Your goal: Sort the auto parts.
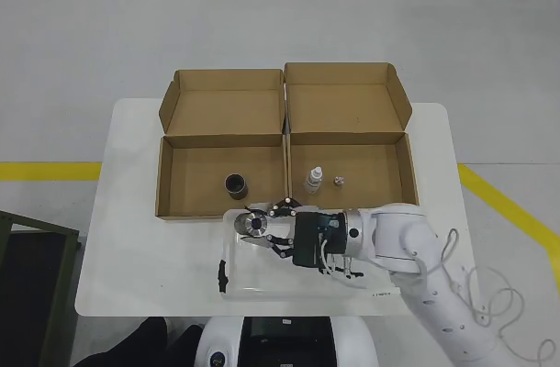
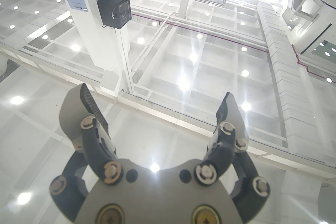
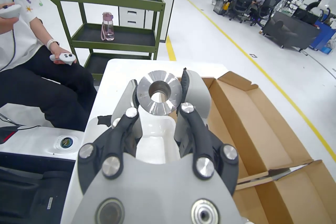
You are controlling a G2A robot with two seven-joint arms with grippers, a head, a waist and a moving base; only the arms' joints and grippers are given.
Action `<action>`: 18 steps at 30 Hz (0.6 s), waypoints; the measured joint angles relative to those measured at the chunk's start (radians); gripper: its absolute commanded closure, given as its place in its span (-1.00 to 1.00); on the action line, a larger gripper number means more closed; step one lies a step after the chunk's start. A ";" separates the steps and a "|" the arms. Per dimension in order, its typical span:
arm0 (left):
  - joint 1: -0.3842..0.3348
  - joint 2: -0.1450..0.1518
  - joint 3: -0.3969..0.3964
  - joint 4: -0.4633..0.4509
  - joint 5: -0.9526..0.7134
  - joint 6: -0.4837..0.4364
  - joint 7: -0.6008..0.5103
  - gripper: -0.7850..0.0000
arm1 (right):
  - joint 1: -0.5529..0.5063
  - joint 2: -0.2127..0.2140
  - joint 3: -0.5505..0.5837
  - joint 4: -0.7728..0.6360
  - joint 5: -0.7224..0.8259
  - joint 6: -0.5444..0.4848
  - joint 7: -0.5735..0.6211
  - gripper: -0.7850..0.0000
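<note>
My right gripper point(image 3: 159, 89) is shut on a shiny metal ring point(image 3: 159, 95) with a round hole through its middle. From above, the ring point(image 1: 256, 224) hangs over the far left corner of the white tray point(image 1: 262, 280), just short of the left cardboard box point(image 1: 179, 183). A dark cylindrical part point(image 1: 235, 185) stands in that left box. A small white bottle-shaped part point(image 1: 313, 179) and a tiny part point(image 1: 337, 180) lie in the right box point(image 1: 390, 174). My left gripper point(image 2: 156, 101) is open, points up at the ceiling and holds nothing.
A black part point(image 1: 222, 275) rests at the tray's left edge. Both boxes stand with flaps raised at the table's far side. A green cart point(image 3: 110, 15) is beyond the table's left end, and a seated person holding controllers is at the near side, towards the left.
</note>
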 measured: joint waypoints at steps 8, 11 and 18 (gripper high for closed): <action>0.000 0.000 0.000 0.000 0.000 0.000 0.000 -1.00 | 0.015 0.007 0.071 -0.075 0.045 0.024 -0.043 1.00; 0.000 0.000 0.000 0.000 0.000 0.000 0.000 -1.00 | 0.008 0.014 0.122 -0.095 0.061 0.030 -0.058 1.00; 0.000 0.000 0.000 0.000 0.000 0.000 0.000 -1.00 | -0.027 0.027 0.226 -0.146 0.089 0.045 -0.090 1.00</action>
